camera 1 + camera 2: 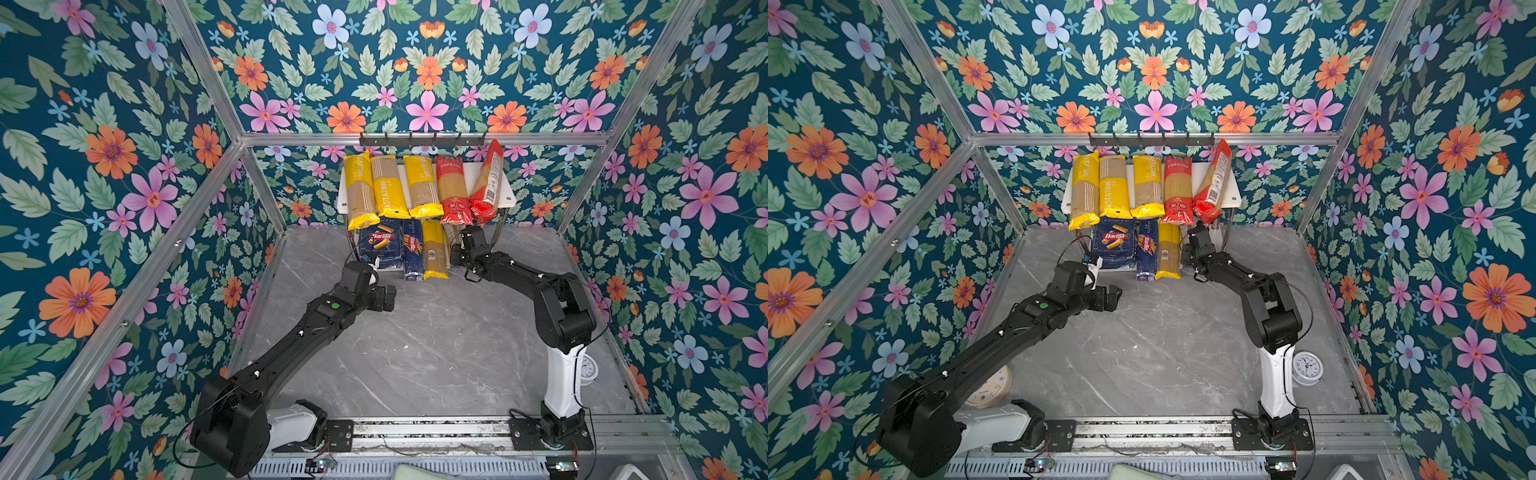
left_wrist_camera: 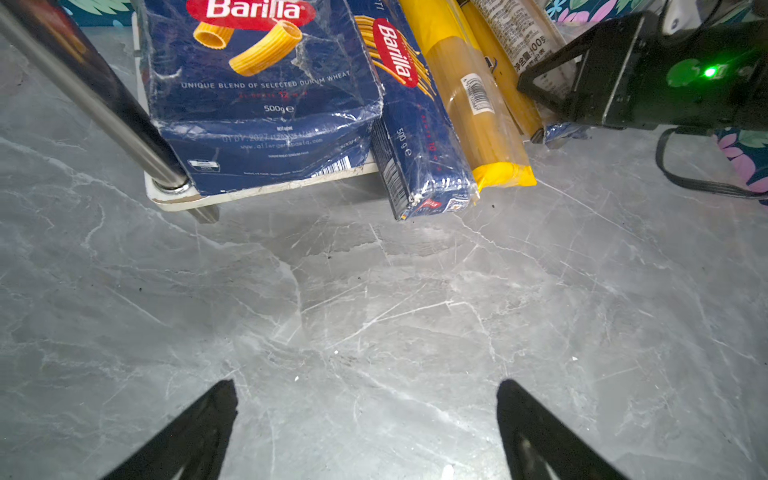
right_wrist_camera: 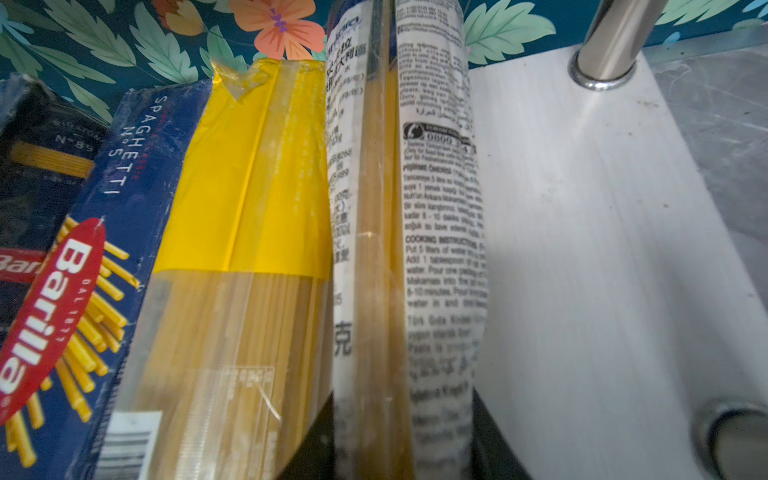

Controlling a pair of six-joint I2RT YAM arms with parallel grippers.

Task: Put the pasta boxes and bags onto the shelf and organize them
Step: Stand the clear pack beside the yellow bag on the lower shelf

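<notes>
My left hand (image 2: 368,399) hangs wide open over the tabletop (image 2: 374,311); my right hand (image 3: 401,440) straddles the clear bag (image 3: 440,208) on the shelf (image 3: 582,249), though I cannot tell whether it grips.

7 bags (image 1: 385,187); 2 boxes (image 1: 380,245); 1 shelf (image 1: 508,198).
</notes>
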